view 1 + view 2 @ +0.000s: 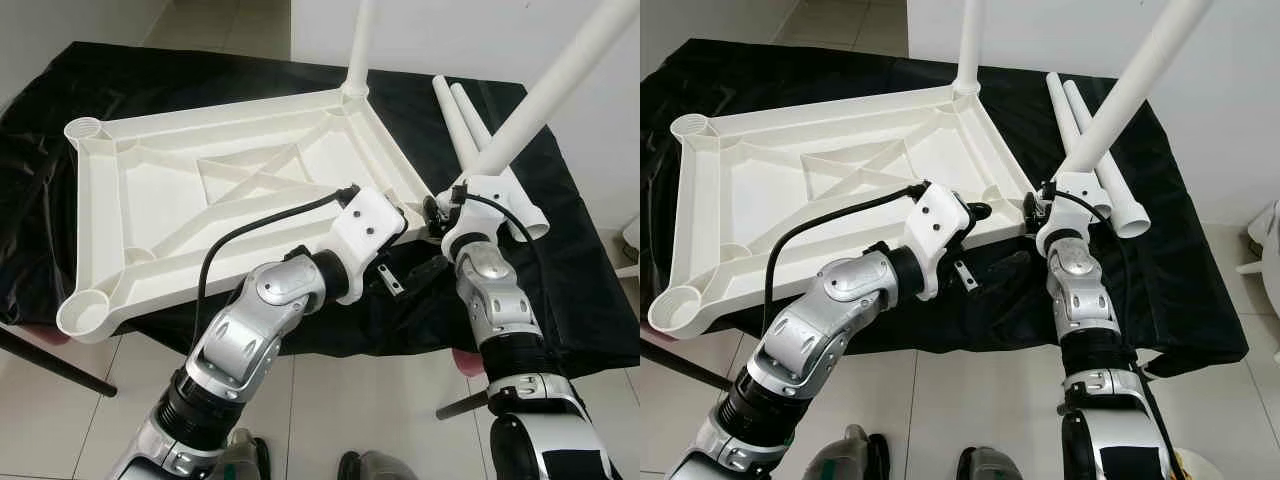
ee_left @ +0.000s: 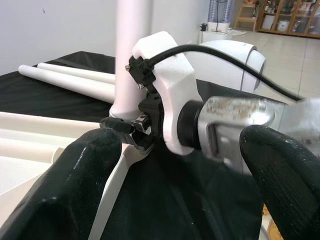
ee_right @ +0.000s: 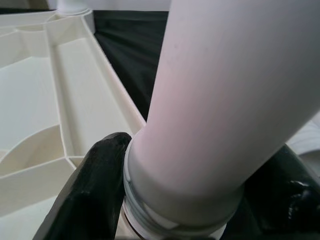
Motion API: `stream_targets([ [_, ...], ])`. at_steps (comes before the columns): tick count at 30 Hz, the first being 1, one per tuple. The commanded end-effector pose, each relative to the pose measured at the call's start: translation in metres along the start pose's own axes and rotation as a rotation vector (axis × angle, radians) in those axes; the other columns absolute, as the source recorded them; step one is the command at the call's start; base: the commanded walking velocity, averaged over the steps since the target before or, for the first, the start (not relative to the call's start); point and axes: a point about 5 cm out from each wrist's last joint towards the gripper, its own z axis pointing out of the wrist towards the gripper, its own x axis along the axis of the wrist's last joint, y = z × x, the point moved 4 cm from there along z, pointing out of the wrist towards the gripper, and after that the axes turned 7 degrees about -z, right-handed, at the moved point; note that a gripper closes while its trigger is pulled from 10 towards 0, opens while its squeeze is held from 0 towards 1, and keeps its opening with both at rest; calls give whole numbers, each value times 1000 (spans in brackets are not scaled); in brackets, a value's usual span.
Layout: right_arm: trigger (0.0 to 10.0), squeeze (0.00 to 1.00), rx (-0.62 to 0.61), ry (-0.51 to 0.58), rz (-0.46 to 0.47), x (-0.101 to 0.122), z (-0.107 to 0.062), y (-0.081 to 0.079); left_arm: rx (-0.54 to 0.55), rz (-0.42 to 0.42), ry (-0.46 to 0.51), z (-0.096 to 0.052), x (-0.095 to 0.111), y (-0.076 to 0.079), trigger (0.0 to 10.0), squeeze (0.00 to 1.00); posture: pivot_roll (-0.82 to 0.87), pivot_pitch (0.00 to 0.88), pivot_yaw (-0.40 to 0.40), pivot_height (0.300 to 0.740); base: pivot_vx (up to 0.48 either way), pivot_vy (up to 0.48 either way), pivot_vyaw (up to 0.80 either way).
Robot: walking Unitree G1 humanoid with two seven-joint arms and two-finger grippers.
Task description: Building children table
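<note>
A: Support surface? 
B: A table draped in a black cloth [image 1: 180, 90], standing on a pale tiled floor [image 1: 340, 400].

A: Directly on the cloth? 
B: White tabletop [image 1: 160, 210], upside down, ribbed underside up, covering the left and middle. One white leg [image 1: 358, 45] stands upright in its far right corner socket. Two loose white legs [image 1: 462, 125] lie side by side, far right.

Home interior — pale tiled floor [image 1: 330, 400], plain white wall [image 1: 480, 30], glass-fronted cabinet [image 2: 292, 17]
</note>
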Motion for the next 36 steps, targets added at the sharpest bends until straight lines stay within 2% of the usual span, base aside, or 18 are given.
stream_targets([
  [1, 10000, 0, -103, -164, -3, -45, -10, 14, -11, 6, 16, 1, 6, 2, 10000, 0, 14, 128, -13, 740, 0, 0, 0],
  [14, 10000, 0, -295, -148, 70, -30, -9, 15, -7, 6, 18, 2, 6, 2, 10000, 0, 15, 131, -15, 740, 0, 0, 0],
  [20, 10000, 0, -234, -67, 96, -11, -2, 4, -8, 5, 19, 2, 6, 3, 10000, 0, 18, 132, -16, 740, 0, 0, 0],
  [25, 10000, 0, -110, 100, 130, 30, -3, -2, -4, 4, 15, 1, 5, 2, 10000, 0, 19, 131, -21, 740, 0, 0, 0],
  [26, 10000, 0, -34, 168, 146, 47, -5, -7, -4, 2, 16, 1, 5, 2, 10000, 0, 17, 129, -22, 740, 0, 0, 0],
  [28, 10000, 0, -34, 168, 146, 47, -5, -7, -4, 2, 16, 1, 5, 2, 10000, 0, 17, 129, -22, 740, 0, 0, 0],
  [29, 10000, 0, 15, 220, 150, 60, -8, -10, -5, 1, 16, 1, 5, 2, 10000, 0, 15, 129, -22, 740, 0, 0, 0],
  [31, 10000, 0, 15, 220, 150, 60, -8, -10, -5, 1, 16, 1, 5, 2, 10000, 0, 15, 129, -22, 740, 0, 0, 0],
  [32, 10000, 0, 67, 263, 140, 71, -10, -12, -10, -5, 17, 1, 5, 3, 10000, 0, 10, 126, -25, 740, 0, 0, 0],
  [33, 10000, 0, 115, 294, 124, 80, -12, -13, -24, -24, 21, 2, 5, 3, 10000, 1000, 8, 123, -27, 740, 0, 0, 0],
  [36, 10000, 0, 145, 306, 107, 84, -13, -12, -39, -42, 29, 2, 7, 3, 10000, 1000, 7, 118, -28, 740, 0, 0, 0],
])
